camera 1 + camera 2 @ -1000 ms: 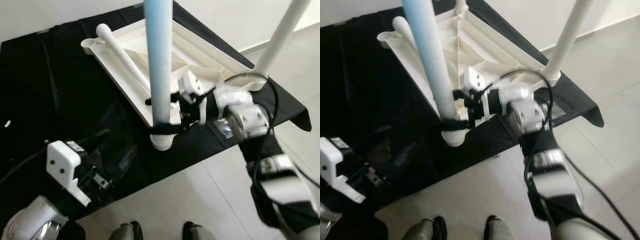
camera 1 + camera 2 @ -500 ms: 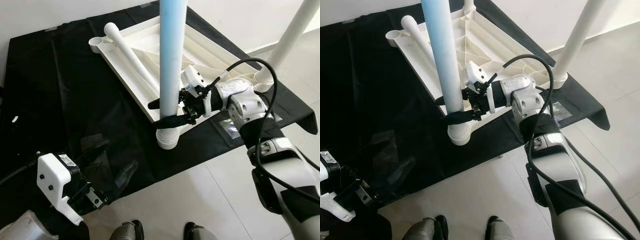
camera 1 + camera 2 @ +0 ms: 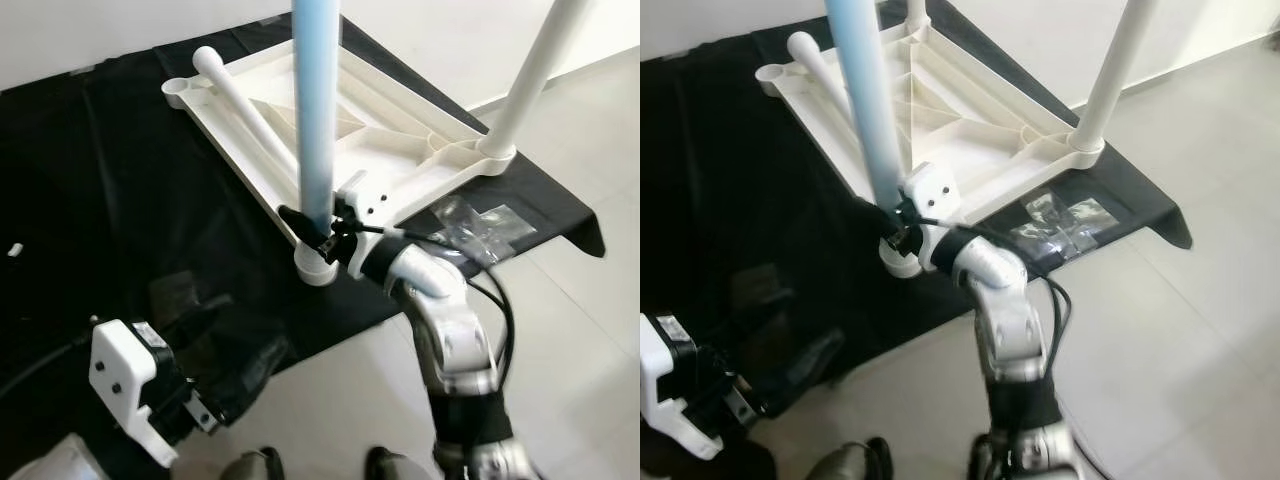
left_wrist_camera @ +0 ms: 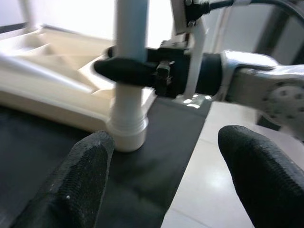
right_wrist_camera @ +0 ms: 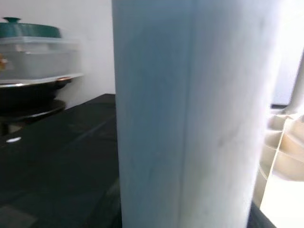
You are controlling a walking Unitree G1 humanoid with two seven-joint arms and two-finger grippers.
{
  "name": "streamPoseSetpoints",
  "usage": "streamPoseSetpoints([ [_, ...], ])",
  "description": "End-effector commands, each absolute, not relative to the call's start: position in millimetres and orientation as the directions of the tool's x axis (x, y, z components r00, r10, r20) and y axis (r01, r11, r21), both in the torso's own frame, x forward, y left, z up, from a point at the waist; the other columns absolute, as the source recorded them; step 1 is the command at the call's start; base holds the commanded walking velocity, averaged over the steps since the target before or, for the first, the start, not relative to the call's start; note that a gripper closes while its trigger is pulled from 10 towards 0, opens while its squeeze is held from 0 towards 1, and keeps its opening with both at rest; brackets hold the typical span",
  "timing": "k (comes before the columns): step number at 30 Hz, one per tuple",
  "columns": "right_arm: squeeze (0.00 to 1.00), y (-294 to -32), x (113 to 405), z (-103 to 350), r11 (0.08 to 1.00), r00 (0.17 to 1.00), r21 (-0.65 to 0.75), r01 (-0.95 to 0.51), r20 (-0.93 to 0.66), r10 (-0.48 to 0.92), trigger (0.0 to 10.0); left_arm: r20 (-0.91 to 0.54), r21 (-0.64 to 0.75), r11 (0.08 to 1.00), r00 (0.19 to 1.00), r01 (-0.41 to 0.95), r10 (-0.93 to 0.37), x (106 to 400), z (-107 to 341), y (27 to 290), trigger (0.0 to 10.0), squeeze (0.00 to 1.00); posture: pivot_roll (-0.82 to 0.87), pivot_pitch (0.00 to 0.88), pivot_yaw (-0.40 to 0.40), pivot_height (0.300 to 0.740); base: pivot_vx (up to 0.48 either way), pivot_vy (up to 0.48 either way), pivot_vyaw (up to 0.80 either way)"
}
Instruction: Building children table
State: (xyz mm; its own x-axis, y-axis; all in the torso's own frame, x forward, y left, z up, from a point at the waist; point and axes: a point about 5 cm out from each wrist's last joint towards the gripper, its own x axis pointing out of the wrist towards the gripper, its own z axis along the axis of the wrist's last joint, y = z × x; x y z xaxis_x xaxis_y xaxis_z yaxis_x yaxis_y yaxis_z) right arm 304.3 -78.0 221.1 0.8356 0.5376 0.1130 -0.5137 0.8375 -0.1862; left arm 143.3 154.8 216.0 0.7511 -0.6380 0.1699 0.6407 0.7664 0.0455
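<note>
floor: pale glossy tiles (reflective) | wall: white

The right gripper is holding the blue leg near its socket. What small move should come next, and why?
Probably another turn of the blue leg, to screw it into its socket. The right gripper is clamped round it just above the corner socket of the upturned tabletop, where it stands upright. The left gripper hangs open nearby, idle.

No text, label, brand, number or sign can be read on anything in these views.
</note>
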Motion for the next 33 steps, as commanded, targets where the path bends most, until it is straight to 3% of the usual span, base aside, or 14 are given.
streamPoseSetpoints([
  [1,0.0,-92,308,188,0.892,0.903,-0.14,-0.43,-0.048,0.427,0.0,0.153,0.024,0.756,0.745,0.654,-0.649,143,211,153,10.0,0.0,0.08,0.302,0.05,0.74,0.0,0.0,0.0],
  [5,0.0,-83,314,194,0.903,0.91,-0.12,-0.413,-0.01,0.414,0.0,0.147,0.014,0.746,0.737,0.666,-0.66,144,207,151,10.0,0.0,0.08,0.291,0.05,0.74,0.0,0.0,0.0],
  [7,0.0,-78,314,199,0.886,0.892,-0.112,-0.45,-0.012,0.451,10.0,0.147,0.013,0.748,0.739,0.663,-0.658,145,206,151,10.0,0.0,0.07,0.292,0.043,0.74,0.0,0.0,0.0],
  [11,0.0,-71,310,207,0.862,0.867,-0.103,-0.496,-0.007,0.498,10.0,0.142,0.013,0.755,0.746,0.656,-0.65,146,203,152,10.0,0.0,0.06,0.296,0.037,0.74,0.0,0.0,0.0],
  [12,1.0,-70,311,215,0.841,0.844,-0.098,-0.532,0.022,0.536,10.0,0.14,0.013,0.762,0.753,0.648,-0.643,146,202,153,10.0,0.0,0.05,0.295,0.03,0.74,0.0,0.0,0.0],
  [18,1.0,-64,310,241,0.677,0.669,-0.085,-0.731,0.107,0.735,10.0,0.139,0.006,0.78,0.772,0.626,-0.62,147,198,154,10.0,0.0,0.03,0.295,0.021,0.74,0.0,0.0,0.0],
  [19,1.0,-67,310,260,0.48,0.463,-0.181,-0.858,0.13,0.877,10.0,0.134,0.005,0.789,0.781,0.615,-0.61,148,195,154,10.0,0.0,0.03,0.292,0.021,0.74,0.0,0.0,0.0],
  [21,1.0,-67,310,260,0.48,0.463,-0.181,-0.858,0.13,0.877,10.0,0.134,0.005,0.789,0.781,0.615,-0.61,148,195,154,10.0,0.0,0.03,0.292,0.021,0.74,0.0,0.0,0.0],
  [22,0.73,-70,312,266,0.389,0.374,-0.259,-0.884,0.106,0.921,10.0,0.132,0.005,0.792,0.784,0.611,-0.606,149,194,154,10.0,0.0,0.04,0.291,0.024,0.74,0.0,0.0,0.0],
  [23,0.73,-70,312,266,0.389,0.374,-0.259,-0.884,0.106,0.921,10.0,0.132,0.005,0.792,0.784,0.611,-0.606,149,194,154,10.0,0.0,0.04,0.291,0.024,0.74,0.0,0.0,0.0],
  [24,0.0,-73,316,267,0.322,0.314,-0.298,-0.899,0.075,0.946,10.0,0.132,0.005,0.794,0.787,0.608,-0.603,149,193,154,10.0,0.0,0.04,0.29,0.022,0.74,0.0,0.0,0.0],
  [28,0.0,-74,326,270,0.285,0.278,-0.307,-0.908,0.067,0.958,10.0,0.133,0.0,0.798,0.791,0.602,-0.597,149,192,154,10.0,0.0,0.05,0.293,0.024,0.74,0.0,0.0,0.0],
  [31,0.0,-75,338,271,0.082,0.09,-0.284,-0.955,-0.015,0.996,10.0,0.128,-0.01,0.809,0.803,0.588,-0.582,151,186,150,10.0,0.0,0.06,0.299,0.031,0.74,0.0,0.0,0.0],
  [33,0.0,-75,338,271,0.082,0.09,-0.284,-0.955,-0.015,0.996,10.0,0.128,-0.01,0.809,0.803,0.588,-0.582,151,186,150,10.0,0.0,0.06,0.299,0.031,0.74,0.0,0.0,0.0],
])
